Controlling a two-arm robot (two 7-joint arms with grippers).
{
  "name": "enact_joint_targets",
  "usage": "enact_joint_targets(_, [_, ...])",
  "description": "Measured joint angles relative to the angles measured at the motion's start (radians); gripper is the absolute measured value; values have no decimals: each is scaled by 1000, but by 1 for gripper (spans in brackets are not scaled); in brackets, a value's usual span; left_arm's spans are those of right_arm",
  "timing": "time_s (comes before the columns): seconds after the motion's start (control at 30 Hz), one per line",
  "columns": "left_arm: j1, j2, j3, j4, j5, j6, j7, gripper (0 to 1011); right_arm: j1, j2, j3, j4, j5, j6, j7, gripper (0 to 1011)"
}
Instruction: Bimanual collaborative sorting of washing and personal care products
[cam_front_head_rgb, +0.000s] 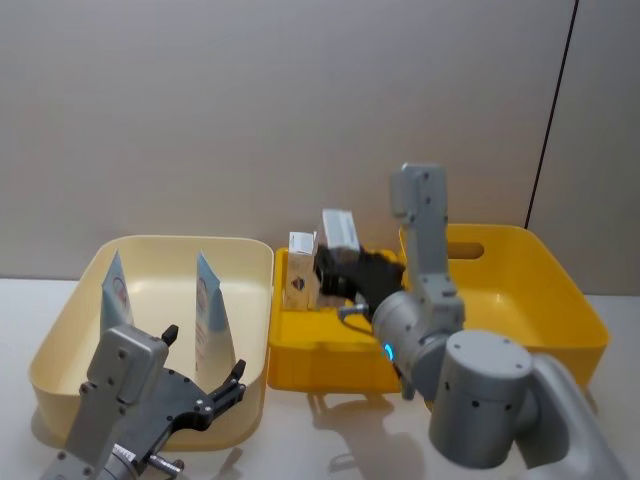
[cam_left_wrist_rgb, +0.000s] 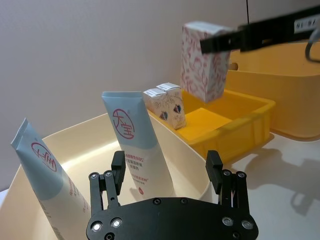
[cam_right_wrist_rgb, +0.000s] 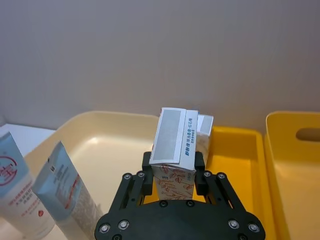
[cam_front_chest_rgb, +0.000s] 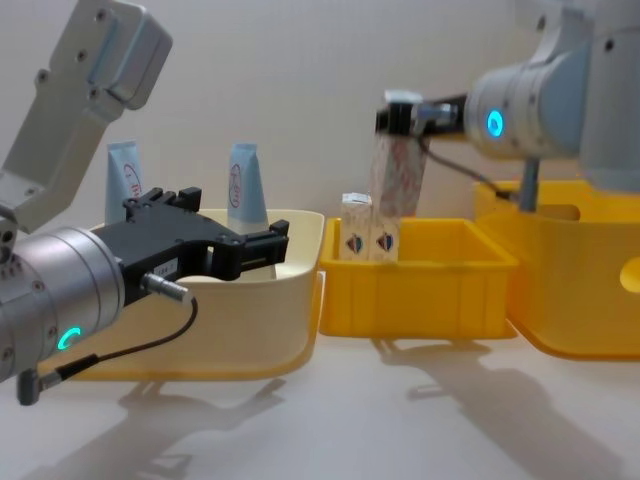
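Two light-blue squeeze tubes (cam_front_head_rgb: 212, 305) (cam_front_head_rgb: 117, 290) stand upright in the cream bin (cam_front_head_rgb: 60, 330) on the left. Just in front of that bin's near wall, my left gripper (cam_front_head_rgb: 205, 385) (cam_left_wrist_rgb: 166, 167) is open and holds nothing. My right gripper (cam_front_head_rgb: 330, 262) (cam_right_wrist_rgb: 174, 165) is shut on a white carton with a reddish pattern (cam_right_wrist_rgb: 175, 145) (cam_front_chest_rgb: 398, 180), held upright above the small yellow tray (cam_front_head_rgb: 320, 355). Two small white cartons with blue-red emblems (cam_front_chest_rgb: 367, 240) (cam_left_wrist_rgb: 165, 102) stand side by side at the tray's far left corner.
A large yellow bin with a handle slot (cam_front_head_rgb: 540, 290) stands to the right of the tray, behind my right arm. A plain grey wall runs close behind all three containers. Bare white table lies in front of them.
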Motion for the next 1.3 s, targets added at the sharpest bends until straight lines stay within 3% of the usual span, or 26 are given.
enact_joint_targets(0.4, [0, 0, 0, 0, 0, 0, 0, 1003, 2, 61, 23, -100, -53, -21, 0, 445])
enact_joint_targets(0.73, [0, 0, 0, 0, 0, 0, 0, 1003, 1, 113, 72, -118, -82, 29, -16, 445])
enact_joint_targets(1.0, [0, 0, 0, 0, 0, 0, 0, 1004, 10, 142, 102, -81, -89, 80, -11, 445])
enact_joint_targets(1.3, [0, 0, 0, 0, 0, 0, 0, 1003, 49, 157, 129, 21, -89, 122, 11, 446])
